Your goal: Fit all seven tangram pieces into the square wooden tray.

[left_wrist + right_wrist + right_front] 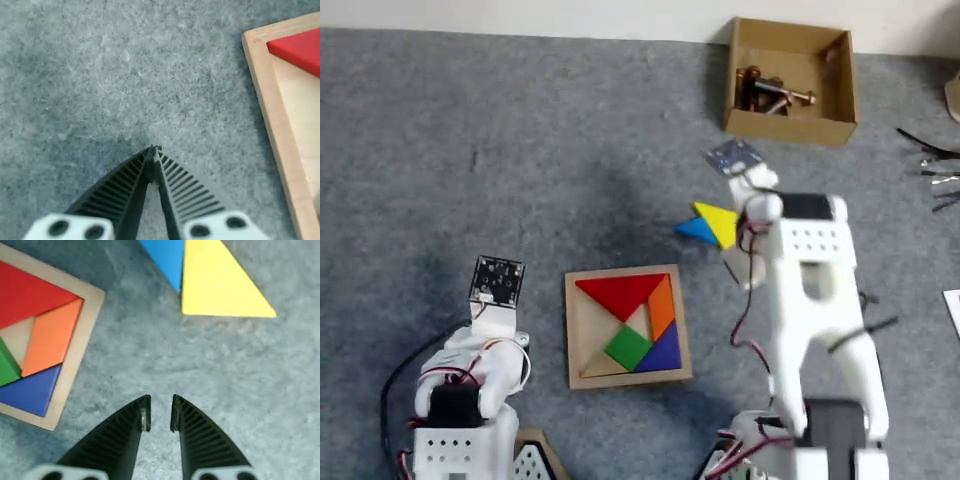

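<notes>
Right gripper [159,415], slightly apart and empty, hangs near the yellow triangle [215,287]; grasping it for the tray [571,330] looks next. Left gripper [153,149]: together.

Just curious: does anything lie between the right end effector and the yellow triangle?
No; in the right wrist view, bare grey mat alone lies between the right end effector and the yellow triangle.

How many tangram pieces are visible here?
6. Red, orange, green and dark blue pieces sit in the tray; yellow and light blue lie side by side on the mat outside it. A seventh may be hidden.
</notes>
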Robot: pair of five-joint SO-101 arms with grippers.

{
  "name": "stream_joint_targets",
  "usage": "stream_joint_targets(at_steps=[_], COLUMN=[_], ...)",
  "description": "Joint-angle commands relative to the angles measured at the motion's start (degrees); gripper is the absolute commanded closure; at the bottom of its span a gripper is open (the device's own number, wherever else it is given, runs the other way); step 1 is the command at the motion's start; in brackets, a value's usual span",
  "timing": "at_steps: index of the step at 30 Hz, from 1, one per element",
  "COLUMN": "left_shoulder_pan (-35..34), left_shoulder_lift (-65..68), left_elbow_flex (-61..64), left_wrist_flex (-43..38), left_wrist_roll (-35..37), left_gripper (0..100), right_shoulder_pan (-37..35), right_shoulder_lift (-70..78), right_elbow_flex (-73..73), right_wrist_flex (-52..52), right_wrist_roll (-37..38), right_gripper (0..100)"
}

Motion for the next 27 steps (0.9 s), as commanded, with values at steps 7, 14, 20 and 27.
stream_joint_targets(at_steps=[7,14,20,27], left_shoulder_pan=[-0.84,-0.84,-0.84,-0.84], left_shoulder_lift=[-0.22,-0.31,-0.31,-0.31], left_elbow_flex=[1.10,1.10,1.10,1.10], left_wrist_flex=[1.49,1.49,1.49,1.49], left_wrist_roll=[0.62,0.62,0.62,0.62], left_gripper=[99,99,99,99], right_shoulder_pan=[-4.09,-7.34,-9.80,-9.71], right_shoulder_lift=[21.41,33.01,37.49,42.33], right_elbow_flex=[-28.70,-42.51,-45.76,-48.13], right_wrist_flex=[8.40,12.97,12.97,12.88], right_wrist_roll=[0.00,12.92,22.42,32.18], right_gripper=[92.0,87.0,84.5,84.5])
